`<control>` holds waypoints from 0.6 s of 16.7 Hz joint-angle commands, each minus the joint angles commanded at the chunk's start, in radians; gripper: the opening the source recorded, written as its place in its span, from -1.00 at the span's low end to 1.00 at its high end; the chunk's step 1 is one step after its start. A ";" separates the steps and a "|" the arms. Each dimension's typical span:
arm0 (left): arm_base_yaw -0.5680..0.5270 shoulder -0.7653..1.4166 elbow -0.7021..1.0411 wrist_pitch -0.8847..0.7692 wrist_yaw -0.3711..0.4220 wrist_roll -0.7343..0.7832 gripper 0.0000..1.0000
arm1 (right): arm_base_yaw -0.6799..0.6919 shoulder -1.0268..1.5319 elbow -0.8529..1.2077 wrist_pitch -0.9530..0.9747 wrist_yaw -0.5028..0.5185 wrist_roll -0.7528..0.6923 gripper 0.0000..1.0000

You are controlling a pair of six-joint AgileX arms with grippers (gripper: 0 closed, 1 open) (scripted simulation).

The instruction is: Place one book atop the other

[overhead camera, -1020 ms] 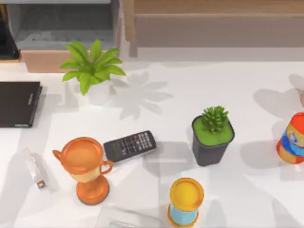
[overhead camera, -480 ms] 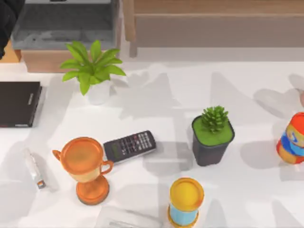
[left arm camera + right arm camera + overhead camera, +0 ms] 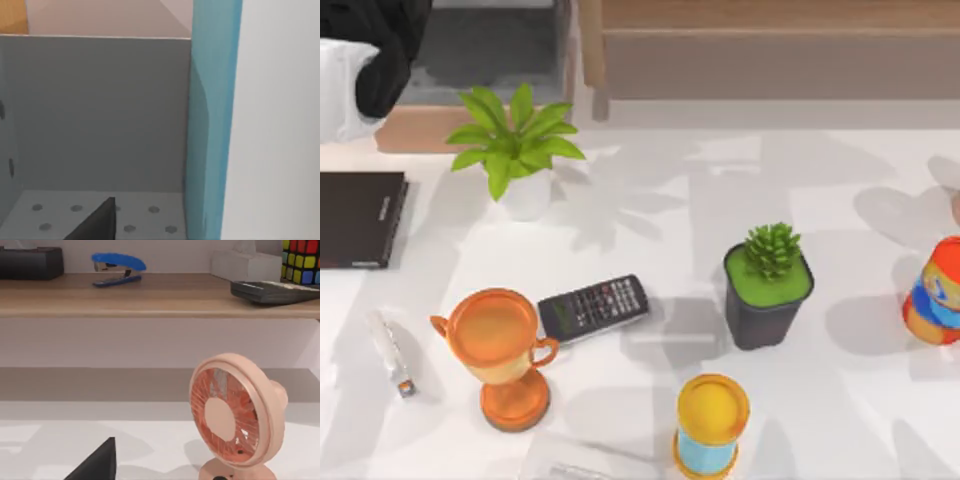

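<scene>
In the upper left corner of the top view, the left arm (image 3: 380, 40) now reaches well into the frame. Half a second ago only a bit of it peeked in at the corner edge, and a second ago a dark shape sat lower against the left edge. With the arm comes something white at the far left edge, the arm's own shell. In the left wrist view the teal book (image 3: 212, 125) stands right against the camera, with its blue-green cover and white pages, and a grey box wall (image 3: 100, 110) sits behind it. The left gripper is not clamped on the teal book: a dark fingertip shows at the bottom, clear of it.

This probably means the book is not yet lifted. The black book (image 3: 360, 218) lies flat on the tabletop (image 3: 670, 180) at the left edge, just below the arm, in the same place as before. The teal book is not on it yet.

Moving right, the leafy plant (image 3: 515, 140), the trophy (image 3: 500, 350), the remote (image 3: 593, 307) and the little green pot plant (image 3: 770, 285) have not moved. Only the shadows on the tabletop have shifted.

The right gripper (image 3: 95, 465) faces a pink fan (image 3: 232, 420); whether it is open or closed cannot be told.
</scene>
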 joint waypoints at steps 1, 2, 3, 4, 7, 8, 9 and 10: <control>-0.001 0.003 0.003 0.001 0.000 0.000 1.00 | 0.000 0.000 0.000 0.000 0.000 0.000 1.00; -0.001 0.003 0.003 0.001 0.000 0.000 1.00 | 0.000 0.000 0.000 0.000 0.000 0.000 1.00; -0.001 0.003 0.003 0.001 0.000 0.000 1.00 | 0.000 0.000 0.000 0.000 0.000 0.000 1.00; -0.001 0.003 0.003 0.001 0.000 0.000 1.00 | 0.000 0.000 0.000 0.000 0.000 0.000 1.00; 0.004 0.011 0.014 -0.004 0.003 0.000 1.00 | 0.000 0.000 0.000 0.000 0.000 0.000 1.00; 0.005 0.024 0.032 -0.008 0.005 0.000 1.00 | 0.000 0.000 0.000 0.000 0.000 0.000 1.00; 0.006 0.039 0.054 -0.014 0.007 0.000 1.00 | 0.000 0.000 0.000 0.000 0.000 0.000 1.00; 0.007 0.057 0.078 -0.020 0.008 0.000 1.00 | 0.000 0.000 0.000 0.000 0.000 0.000 1.00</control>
